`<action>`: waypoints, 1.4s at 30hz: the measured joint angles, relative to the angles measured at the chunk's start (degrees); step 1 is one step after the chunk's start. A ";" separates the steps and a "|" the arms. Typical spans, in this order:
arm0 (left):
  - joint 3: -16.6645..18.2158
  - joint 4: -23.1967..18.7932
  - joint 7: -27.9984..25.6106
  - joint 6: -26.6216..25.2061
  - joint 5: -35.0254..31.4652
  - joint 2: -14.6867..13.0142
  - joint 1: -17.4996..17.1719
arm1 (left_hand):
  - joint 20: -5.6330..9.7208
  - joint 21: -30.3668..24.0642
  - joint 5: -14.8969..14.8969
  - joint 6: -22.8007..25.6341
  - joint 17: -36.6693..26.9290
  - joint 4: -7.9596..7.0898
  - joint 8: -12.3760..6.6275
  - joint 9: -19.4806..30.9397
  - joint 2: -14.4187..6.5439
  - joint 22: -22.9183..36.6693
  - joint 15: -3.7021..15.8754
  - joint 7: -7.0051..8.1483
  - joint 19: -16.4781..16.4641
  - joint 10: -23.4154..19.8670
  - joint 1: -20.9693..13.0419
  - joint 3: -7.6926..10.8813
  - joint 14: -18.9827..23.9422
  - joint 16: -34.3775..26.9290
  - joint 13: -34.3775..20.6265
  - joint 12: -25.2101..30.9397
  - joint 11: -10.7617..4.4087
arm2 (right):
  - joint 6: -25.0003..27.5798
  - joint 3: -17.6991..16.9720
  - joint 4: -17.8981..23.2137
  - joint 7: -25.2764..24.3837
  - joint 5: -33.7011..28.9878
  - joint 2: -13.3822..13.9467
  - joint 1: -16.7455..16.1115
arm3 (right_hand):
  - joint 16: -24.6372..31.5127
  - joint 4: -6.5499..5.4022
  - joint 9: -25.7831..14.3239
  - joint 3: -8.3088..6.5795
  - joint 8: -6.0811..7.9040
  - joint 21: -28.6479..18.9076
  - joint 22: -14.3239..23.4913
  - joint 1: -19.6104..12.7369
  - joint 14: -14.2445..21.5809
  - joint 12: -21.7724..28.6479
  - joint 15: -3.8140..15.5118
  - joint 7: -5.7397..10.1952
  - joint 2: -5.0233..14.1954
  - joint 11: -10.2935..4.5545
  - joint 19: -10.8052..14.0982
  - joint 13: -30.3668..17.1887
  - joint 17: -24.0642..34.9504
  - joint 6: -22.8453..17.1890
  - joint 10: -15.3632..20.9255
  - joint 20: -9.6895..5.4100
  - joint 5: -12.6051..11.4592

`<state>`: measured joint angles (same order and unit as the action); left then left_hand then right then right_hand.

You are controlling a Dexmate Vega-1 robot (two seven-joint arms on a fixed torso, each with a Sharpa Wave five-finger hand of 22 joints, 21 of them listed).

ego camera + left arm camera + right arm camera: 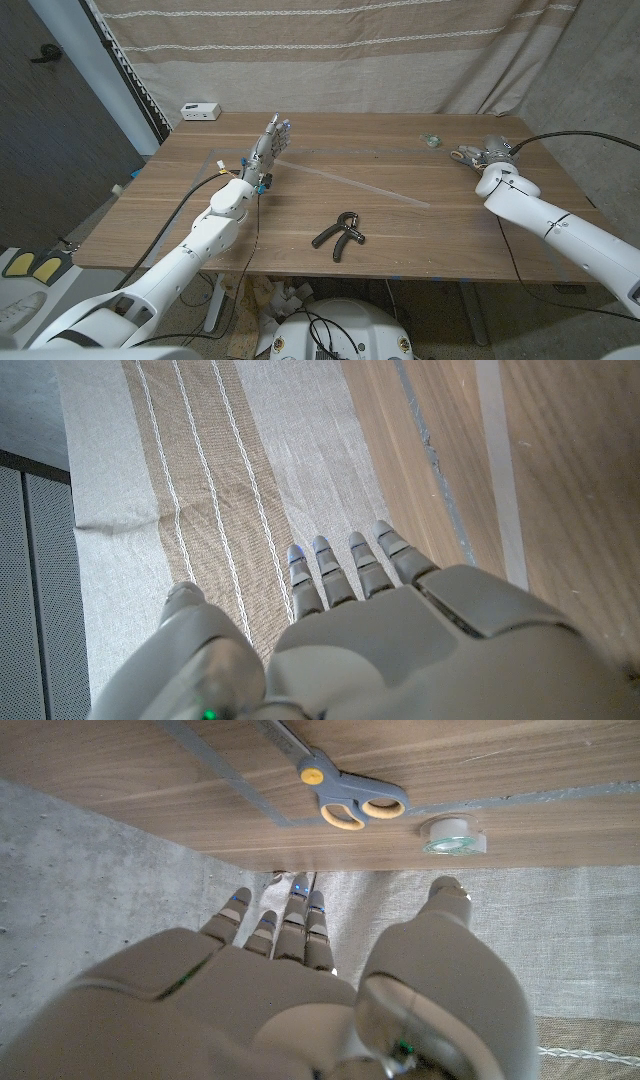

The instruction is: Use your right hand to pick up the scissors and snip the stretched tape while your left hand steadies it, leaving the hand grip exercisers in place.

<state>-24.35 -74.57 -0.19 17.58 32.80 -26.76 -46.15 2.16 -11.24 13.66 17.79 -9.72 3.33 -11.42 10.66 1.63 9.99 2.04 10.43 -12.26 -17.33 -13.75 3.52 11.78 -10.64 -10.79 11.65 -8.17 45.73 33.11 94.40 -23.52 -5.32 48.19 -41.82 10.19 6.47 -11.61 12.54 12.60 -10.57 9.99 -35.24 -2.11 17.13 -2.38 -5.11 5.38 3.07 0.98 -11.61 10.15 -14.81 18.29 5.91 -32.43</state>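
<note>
Scissors (345,795) beside tape roll (453,833)

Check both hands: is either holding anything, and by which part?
Nothing is held. The left hand is open by the stretched tape; the right hand is open, the scissors ungrasped on the table.

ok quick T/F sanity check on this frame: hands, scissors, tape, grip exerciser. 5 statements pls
1. The right hand holds the scissors. False: the scissors lie on the table, and the hand holds nothing.
2. A grip exerciser lies near the table's front edge. True.
3. The left hand is at one end of the stretched tape. True.
4. The tape roll sits beside the scissors' handles. True.
5. The exerciser rests on the stretched tape. False: it lies apart, nearer the robot.
</note>
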 measured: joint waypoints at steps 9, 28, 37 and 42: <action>0.08 0.17 0.14 0.10 0.20 0.03 0.04 | 0.00 0.00 0.00 0.00 0.00 0.00 0.00 0.00 0.00 0.00 0.00 0.00 0.00 0.00 0.00 0.00 0.00 0.00 0.00 0.00 0.00 | 1.98 1.35 -0.31 2.15 -0.46 0.41 1.42 | -0.25 0.41 -0.44 -0.42 0.00 0.00 0.00 -1.25 -1.11 -0.27 -1.11 -0.82 1.25 0.82 -1.32 -0.53 0.00 0.83 -1.23 0.77 0.25; 0.14 0.80 0.30 0.39 0.30 0.18 0.09 | 0.00 0.00 0.00 0.00 0.00 0.40 0.00 0.01 -0.46 0.00 0.00 0.00 0.00 0.00 -0.46 0.41 0.00 0.00 0.00 0.00 0.00 | 3.05 3.68 -2.89 4.00 -1.13 -0.28 3.82 | -0.23 1.21 -1.32 -3.10 0.00 0.00 0.00 -4.83 -1.91 0.53 -1.92 -1.64 3.77 0.82 -3.18 -2.12 0.14 2.25 -1.23 2.40 1.33; 0.11 1.17 0.42 0.60 0.30 0.29 0.32 | 0.00 0.00 0.00 0.00 0.00 0.40 0.00 0.01 -0.46 0.00 0.00 0.00 0.00 0.00 -0.46 0.41 0.00 0.00 0.00 0.00 0.00 | 3.56 4.90 -4.42 4.29 -1.72 -1.21 5.05 | -0.23 1.35 -1.85 -4.04 0.56 0.00 0.00 -6.39 -2.44 0.53 -2.01 -1.98 4.11 2.37 -3.65 -3.08 0.13 2.53 -2.78 2.08 2.84; 0.10 1.31 0.45 0.65 0.30 0.34 0.37 | 0.00 0.00 0.00 0.00 0.00 0.55 0.00 0.01 -0.46 0.00 0.00 0.00 0.00 0.00 -0.46 0.56 0.00 0.00 0.00 0.00 0.00 | 3.99 5.54 -5.27 4.36 -2.11 -1.64 5.69 | -0.09 1.41 -2.32 -4.45 1.06 0.00 0.00 -6.41 -2.53 1.13 -1.92 -2.51 4.13 2.57 -3.65 -3.64 0.13 2.00 -2.97 2.08 3.57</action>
<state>-24.25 -73.27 0.26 18.23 33.11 -26.41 -45.78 2.16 -11.24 13.66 17.80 -9.72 3.88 -11.42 10.67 1.17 9.99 2.04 10.43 -12.26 -17.34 -14.21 4.08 11.78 -10.64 -10.79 11.66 -8.17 49.73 38.64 89.12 -19.16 -7.42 46.56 -36.13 10.09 7.89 -13.93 8.09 13.66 -10.58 9.99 -41.65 -4.65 18.25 -4.30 -7.62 9.50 5.64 -2.67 -15.25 10.28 -12.81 15.32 7.99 -28.87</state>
